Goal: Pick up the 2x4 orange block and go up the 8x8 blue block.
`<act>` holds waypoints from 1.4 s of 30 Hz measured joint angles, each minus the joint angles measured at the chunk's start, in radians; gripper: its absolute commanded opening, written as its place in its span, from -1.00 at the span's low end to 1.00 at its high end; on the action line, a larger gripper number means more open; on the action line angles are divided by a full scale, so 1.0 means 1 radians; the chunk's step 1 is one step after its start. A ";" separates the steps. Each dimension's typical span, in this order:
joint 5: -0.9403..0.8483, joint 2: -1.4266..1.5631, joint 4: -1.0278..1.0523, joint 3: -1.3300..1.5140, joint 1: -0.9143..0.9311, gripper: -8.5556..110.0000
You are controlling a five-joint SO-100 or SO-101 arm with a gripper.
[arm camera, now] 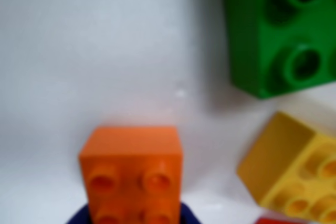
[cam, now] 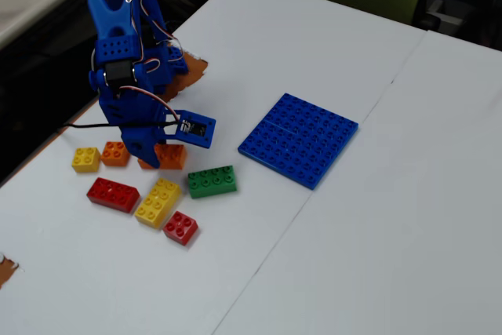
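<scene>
Only fixed view shows blue baseplate (cam: 299,139); end effector (cam: 157,156) pinching orange block (arm camera: 132,174).

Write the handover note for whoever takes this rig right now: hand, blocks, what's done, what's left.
Hand: down at table level over the 2x4 orange block; the block fills the bottom of the wrist view between blue hand parts. Whether it is clamped cannot be told.
Orange block: appears to be on the table, beside the green brick and the yellow eight-stud brick.
8x8 blue block: flat on the table, to the right in the fixed view, nothing on it.
Done: approach to the orange block.
Left: confirm grip, lift, carry over to the blue block.
</scene>
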 measured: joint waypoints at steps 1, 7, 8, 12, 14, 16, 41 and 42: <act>0.008 0.006 0.005 0.000 0.000 -0.76; 0.140 0.193 0.166 0.000 -0.034 -0.77; 0.179 0.236 0.199 0.000 -0.058 -0.77; 0.387 0.391 0.282 0.000 -0.176 -0.78; 0.535 0.465 0.288 0.000 -0.262 -0.78; 0.689 0.514 0.276 0.000 -0.350 -0.79; 1.552 -0.196 0.345 -1.015 -0.759 -0.81; 1.537 -0.229 0.359 -1.017 -0.767 -0.81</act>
